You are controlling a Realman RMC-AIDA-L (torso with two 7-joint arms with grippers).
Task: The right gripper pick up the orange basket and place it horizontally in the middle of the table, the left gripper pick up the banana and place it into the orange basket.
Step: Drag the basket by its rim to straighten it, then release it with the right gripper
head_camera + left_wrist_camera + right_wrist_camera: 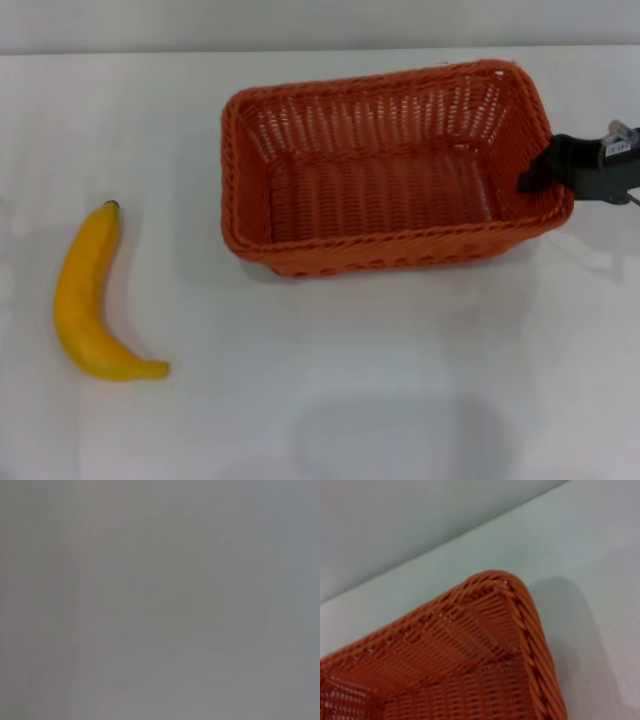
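Yellow and curved, with a small dark tip, the banana point(88, 300) lies on the plain white table point(400, 380) at the robot's left, well apart from the big orange woven basket point(300, 250). It is also far from the black right gripper point(545, 172), with the whole basket in between. That gripper sits at the basket's right short wall, its dark fingers on the braided rim. I cannot tell if the jaws pinch the rim or just touch it.

Only the head view shows the banana and the gripper. From the right wrist you see just one round corner of the basket point(520, 625) up close, with white table point(600, 555) beside it. From the left wrist all is plain grey, and the left gripper shows nowhere.
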